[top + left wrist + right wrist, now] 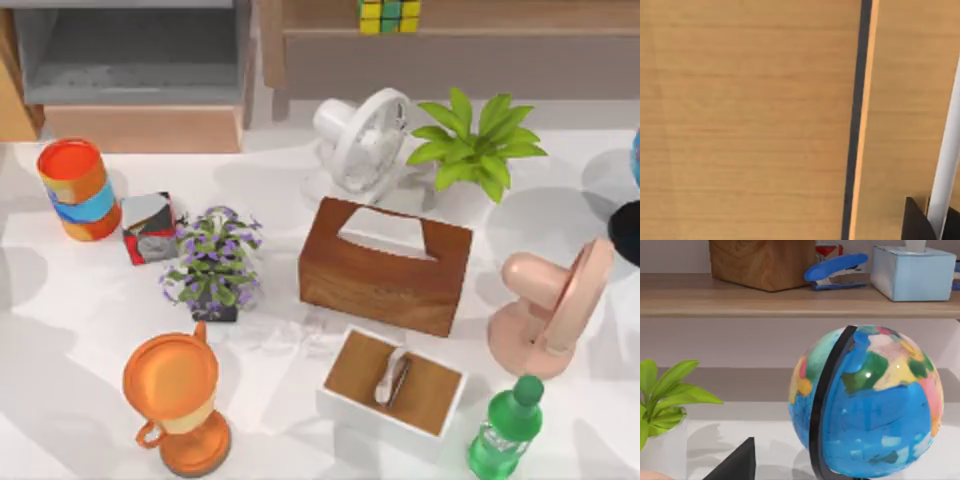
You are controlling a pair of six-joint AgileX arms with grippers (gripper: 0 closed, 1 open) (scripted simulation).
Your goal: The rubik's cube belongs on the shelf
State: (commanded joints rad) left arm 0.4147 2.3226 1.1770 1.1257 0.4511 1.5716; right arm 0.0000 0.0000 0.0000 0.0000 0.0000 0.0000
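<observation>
The rubik's cube (390,15) is seen at the top edge of the top view, right of centre, resting on the long board of the shelf (500,20). Below it on the white table (60,320) a white fan (365,140) and a green plant (478,145) are placed side by side. A patterned red, black and grey cube (148,228) lies at the left, just beside a striped can (78,188). In the right wrist view a globe (870,400) is shown below the shelf board (a blue stapler (836,270) lies on it). Whether either gripper is open or closed cannot be told.
</observation>
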